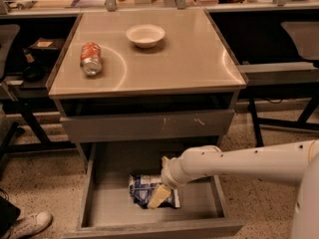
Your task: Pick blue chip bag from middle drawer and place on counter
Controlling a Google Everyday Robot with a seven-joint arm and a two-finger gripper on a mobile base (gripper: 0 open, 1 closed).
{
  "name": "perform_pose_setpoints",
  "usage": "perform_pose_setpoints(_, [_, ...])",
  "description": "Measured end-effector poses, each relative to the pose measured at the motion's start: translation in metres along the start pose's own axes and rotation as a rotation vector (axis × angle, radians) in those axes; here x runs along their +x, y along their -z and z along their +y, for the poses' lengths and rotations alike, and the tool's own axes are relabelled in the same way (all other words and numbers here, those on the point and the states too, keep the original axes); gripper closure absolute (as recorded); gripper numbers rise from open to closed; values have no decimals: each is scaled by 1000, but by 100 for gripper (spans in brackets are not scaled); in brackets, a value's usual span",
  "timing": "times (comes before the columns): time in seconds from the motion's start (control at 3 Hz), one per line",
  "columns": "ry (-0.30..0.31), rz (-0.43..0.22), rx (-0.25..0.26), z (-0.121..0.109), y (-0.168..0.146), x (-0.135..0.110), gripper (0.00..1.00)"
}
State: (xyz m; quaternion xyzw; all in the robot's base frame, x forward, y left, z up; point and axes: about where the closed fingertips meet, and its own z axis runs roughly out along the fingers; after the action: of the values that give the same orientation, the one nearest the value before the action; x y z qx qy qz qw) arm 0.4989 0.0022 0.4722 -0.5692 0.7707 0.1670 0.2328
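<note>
The middle drawer [199,205] stands pulled right out at the bottom of the cabinet, grey base and low side walls in plain sight. Inside it lies the blue chip bag [141,188], crumpled, flat on the drawer floor, a little left of centre, dark blue and white with print on it.

In from the right edge comes the white arm [249,162], crossing above the drawer's right wall and bending down at the wrist. The gripper [159,196] sits low in the drawer, right over the bag's right half, its tan end overlapping the foil. Is it spread, or is it pinching the bag? It is spread; the wrist hides the rest of it. The bag looks to be resting on the drawer base, not lifted.

Just above the open drawer is 1 closed grey drawer front [129,127], with pale scratch marks right of its middle.

Up top is the bench [189,59], glossy tan with square corners, carrying 2 things. An orange-red soda can [91,59] lies on its side near the left edge, silver end toward the front. A white bowl [145,35] stands upright toward the back, about mid-width. Can and bowl are well apart, and the bag is not up there.

Down at the bottom left, a white shoe [30,224] rests on the speckled floor [259,208], beside the drawer's left wall.
</note>
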Motion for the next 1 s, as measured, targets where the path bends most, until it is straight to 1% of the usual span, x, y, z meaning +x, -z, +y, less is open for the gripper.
perform_pose_setpoints(0.33, [15, -32, -14, -7, -34, -5, 0])
perform_pose_setpoints(1.0, [-4, -55, -56, -1, -88, 11, 0])
